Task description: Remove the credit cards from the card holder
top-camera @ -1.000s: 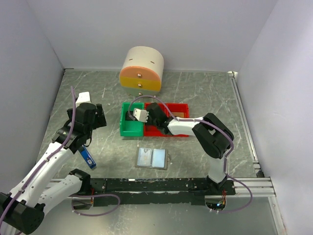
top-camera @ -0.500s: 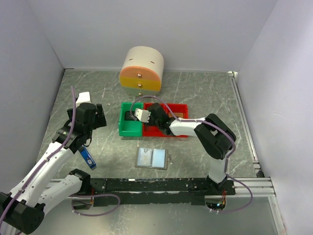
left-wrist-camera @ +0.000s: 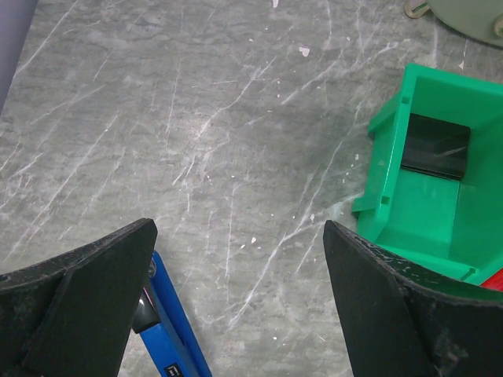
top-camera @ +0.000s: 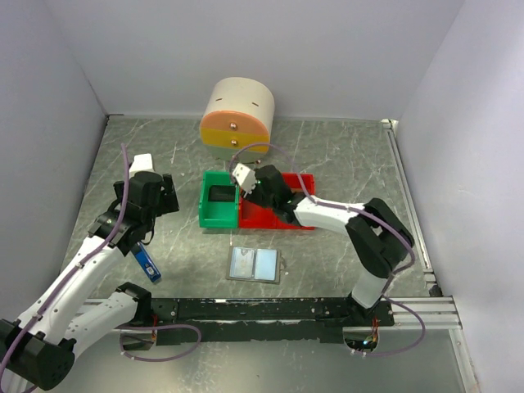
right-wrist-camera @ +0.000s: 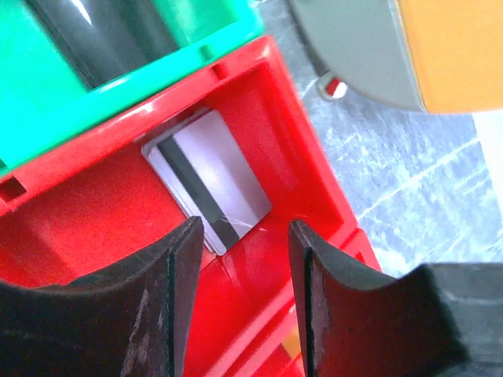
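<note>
The card holder (top-camera: 255, 264) lies spread flat on the table near the arm bases, its pale blue inner pockets facing up. One black credit card (top-camera: 221, 195) (left-wrist-camera: 435, 147) lies in the green bin (top-camera: 206, 214). A silver credit card (right-wrist-camera: 208, 177) with a dark stripe lies in the red bin (right-wrist-camera: 259, 267). My right gripper (right-wrist-camera: 244, 236) (top-camera: 255, 188) hangs open over the red bin's left end with nothing between its fingers. My left gripper (left-wrist-camera: 240, 236) (top-camera: 164, 196) is wide open and empty over bare table left of the green bin.
A narrow blue-and-black stick (top-camera: 146, 260) (left-wrist-camera: 169, 322) lies under my left arm. A round cream, orange and yellow drawer unit (top-camera: 237, 119) stands behind the bins. Grey walls close in the table on three sides.
My right gripper has risen over the red bin's left end, its jaws wider. The black card now shows uncovered in the green bin. The left arm has not moved.
</note>
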Controlling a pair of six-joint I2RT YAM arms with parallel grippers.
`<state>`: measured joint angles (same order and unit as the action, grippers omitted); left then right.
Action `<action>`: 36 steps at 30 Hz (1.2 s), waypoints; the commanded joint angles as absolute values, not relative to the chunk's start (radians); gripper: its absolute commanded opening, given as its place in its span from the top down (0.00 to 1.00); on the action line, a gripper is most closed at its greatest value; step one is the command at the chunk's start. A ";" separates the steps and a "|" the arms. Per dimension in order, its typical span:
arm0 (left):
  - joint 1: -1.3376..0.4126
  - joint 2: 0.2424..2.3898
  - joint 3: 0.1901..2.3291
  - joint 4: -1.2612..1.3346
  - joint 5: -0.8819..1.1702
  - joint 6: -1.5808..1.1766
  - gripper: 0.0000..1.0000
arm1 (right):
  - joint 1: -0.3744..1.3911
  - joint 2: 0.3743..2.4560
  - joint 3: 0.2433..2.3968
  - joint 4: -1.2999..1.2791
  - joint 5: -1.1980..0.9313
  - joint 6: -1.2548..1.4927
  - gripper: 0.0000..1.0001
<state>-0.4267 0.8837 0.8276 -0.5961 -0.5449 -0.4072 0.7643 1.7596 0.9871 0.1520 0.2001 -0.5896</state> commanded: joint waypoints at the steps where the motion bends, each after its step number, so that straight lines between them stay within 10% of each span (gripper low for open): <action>1: -0.419 0.883 0.830 -0.579 -0.538 -0.395 0.01 | 0.743 1.670 1.031 0.125 0.204 -0.142 0.53; 14: -0.419 0.924 0.833 -0.575 -0.500 -0.385 0.01 | 0.752 1.808 1.188 -0.254 0.175 0.550 0.84; 36: -0.419 0.948 0.831 -0.565 -0.466 -0.373 0.02 | 0.789 1.997 1.270 -0.226 0.460 0.616 0.82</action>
<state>-0.4267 0.9565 0.8276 -0.5926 -0.4831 -0.3882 0.7952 1.9640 1.2476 -0.2459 0.3779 0.5892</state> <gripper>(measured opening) 0.981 0.169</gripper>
